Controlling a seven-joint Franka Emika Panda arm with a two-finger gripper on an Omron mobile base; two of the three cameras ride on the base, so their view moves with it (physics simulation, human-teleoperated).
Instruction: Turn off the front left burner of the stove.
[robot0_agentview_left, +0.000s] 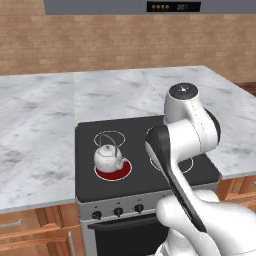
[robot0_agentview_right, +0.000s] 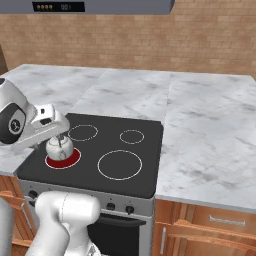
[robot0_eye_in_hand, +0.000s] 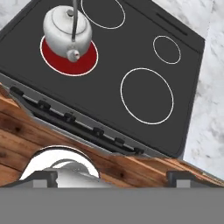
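The stove (robot0_eye_in_hand: 131, 39) is a black glass cooktop with white rings and a grey front panel. Its front left burner (robot0_eye_in_hand: 87, 61) glows solid red, and a white kettle (robot0_eye_in_hand: 68, 28) stands on it. The same red burner (robot0_agentview_left: 108, 174) (robot0_agentview_right: 71, 159) appears under the kettle (robot0_agentview_left: 109, 157) (robot0_agentview_right: 59, 146) in both base views. A row of small black knobs (robot0_eye_in_hand: 70, 117) (robot0_agentview_left: 118, 211) runs along the front panel. My gripper (robot0_eye_in_hand: 113, 177) is open and holds nothing. It hovers above and in front of the panel, well apart from the knobs. My hand (robot0_agentview_right: 47, 120) hangs near the middle of the stove's front.
Marble counters (robot0_agentview_left: 35, 150) (robot0_agentview_right: 210, 145) flank the stove on both sides. Wooden drawers (robot0_agentview_right: 215, 222) sit below them, and the dark oven door (robot0_agentview_left: 125, 237) is under the knobs. My own arm (robot0_agentview_left: 180, 165) covers the cooktop's right side in the left base view.
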